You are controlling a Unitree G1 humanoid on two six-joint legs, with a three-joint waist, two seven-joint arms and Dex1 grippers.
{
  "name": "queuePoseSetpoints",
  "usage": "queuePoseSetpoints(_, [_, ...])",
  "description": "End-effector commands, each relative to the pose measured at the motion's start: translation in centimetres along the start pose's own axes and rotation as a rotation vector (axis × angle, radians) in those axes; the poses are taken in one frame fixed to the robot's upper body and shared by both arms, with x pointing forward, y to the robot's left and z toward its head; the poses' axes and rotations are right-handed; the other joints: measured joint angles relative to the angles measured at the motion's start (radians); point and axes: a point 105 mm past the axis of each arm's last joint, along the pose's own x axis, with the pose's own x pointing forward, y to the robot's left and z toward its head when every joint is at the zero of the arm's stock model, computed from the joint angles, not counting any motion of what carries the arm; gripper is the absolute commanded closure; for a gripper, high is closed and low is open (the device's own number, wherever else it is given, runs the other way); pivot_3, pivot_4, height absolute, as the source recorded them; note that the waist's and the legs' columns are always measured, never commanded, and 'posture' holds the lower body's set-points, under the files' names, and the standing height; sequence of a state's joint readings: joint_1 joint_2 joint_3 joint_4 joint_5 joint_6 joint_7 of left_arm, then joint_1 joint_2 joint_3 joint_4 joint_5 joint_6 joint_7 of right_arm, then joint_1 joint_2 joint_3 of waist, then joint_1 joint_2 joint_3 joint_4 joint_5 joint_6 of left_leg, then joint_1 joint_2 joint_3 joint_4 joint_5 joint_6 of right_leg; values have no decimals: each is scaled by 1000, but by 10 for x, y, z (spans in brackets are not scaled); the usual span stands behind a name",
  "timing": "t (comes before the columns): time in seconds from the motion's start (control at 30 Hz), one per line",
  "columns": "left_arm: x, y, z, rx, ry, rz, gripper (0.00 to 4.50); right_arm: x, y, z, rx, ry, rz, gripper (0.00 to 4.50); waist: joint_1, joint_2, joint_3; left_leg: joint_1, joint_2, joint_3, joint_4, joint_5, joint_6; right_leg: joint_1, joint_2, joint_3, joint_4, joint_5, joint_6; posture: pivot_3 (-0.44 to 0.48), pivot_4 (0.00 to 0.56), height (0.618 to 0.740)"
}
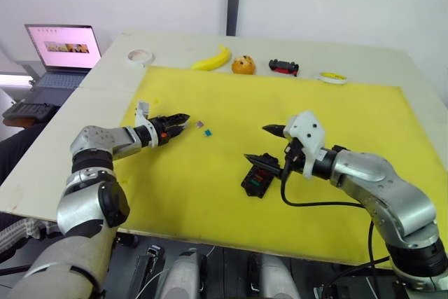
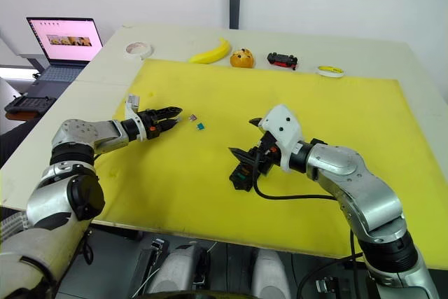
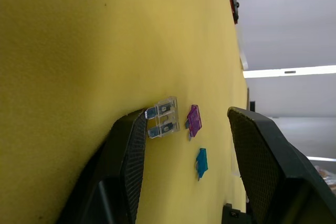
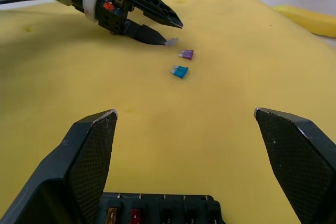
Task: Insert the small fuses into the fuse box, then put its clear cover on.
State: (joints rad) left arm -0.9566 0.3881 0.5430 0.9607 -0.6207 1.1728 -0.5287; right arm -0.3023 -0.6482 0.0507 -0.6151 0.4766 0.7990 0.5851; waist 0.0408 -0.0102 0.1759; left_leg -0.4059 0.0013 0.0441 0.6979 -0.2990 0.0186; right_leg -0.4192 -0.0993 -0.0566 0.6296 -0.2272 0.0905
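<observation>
Head stereo pair looked forward and down over the yellow mat point(image 1: 210, 194). Wrist cameras sat close to it, facing each other; both shared the purple fuse point(image 3: 193, 120).

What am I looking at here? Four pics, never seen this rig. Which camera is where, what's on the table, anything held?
It is a humanoid robot with two arms, each ending in a two-fingered black gripper. The two wide pictures come from a stereo camera on its head, looking down over a yellow mat. The other two come from cameras on the wrists, looking out between each gripper's fingers.

The left gripper is open, close to three loose fuses: a clear one touching one finger, a purple one and a teal one. It grips nothing.

The right gripper is open too, hovering over the black fuse box, which already has an orange and a red fuse in it.

At the far edge lie a white tape roll, a banana, an orange, a toy car and a yellow tape roll. A laptop sits on the left.
</observation>
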Motion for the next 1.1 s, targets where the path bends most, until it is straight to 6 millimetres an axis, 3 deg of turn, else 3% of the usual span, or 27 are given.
queuePoseSetpoints(0.03, [8,17,-21,-39,74,57,1897,-1,5,13,-33,-46,13,0,0,0,0,0,0,0,0,0,0,0,0,0,0,0,0,0,150,740])
queuePoseSetpoints(0.2, [8,16,-21,-33,73,54,1897,0,7,13,-33,-44,17,0,0,0,0,0,0,0,0,0,0,0,0,0,0,0,0,0,150,740])
queuePoseSetpoints(0.33, [7,20,-21,-29,69,66,3240,0,7,12,-44,-41,16,0,0,0,0,0,0,0,0,0,0,0,0,0,0,0,0,0,150,740])
queuePoseSetpoints(0.9, [5,20,-22,-22,83,65,3240,1,8,12,-62,-39,26,0,-1,0,0,0,0,0,0,0,0,0,0,0,0,0,0,0,150,740])
queuePoseSetpoints(1.03, [5,21,-24,-34,83,59,4480,1,9,13,-57,-41,25,0,-1,0,0,0,0,0,0,0,0,0,0,0,0,0,0,0,150,740])
queuePoseSetpoints(1.1, [4,21,-24,-38,85,58,4480,0,9,12,-56,-40,24,0,-4,1,0,0,0,0,0,0,0,0,0,0,0,0,0,0,150,740])
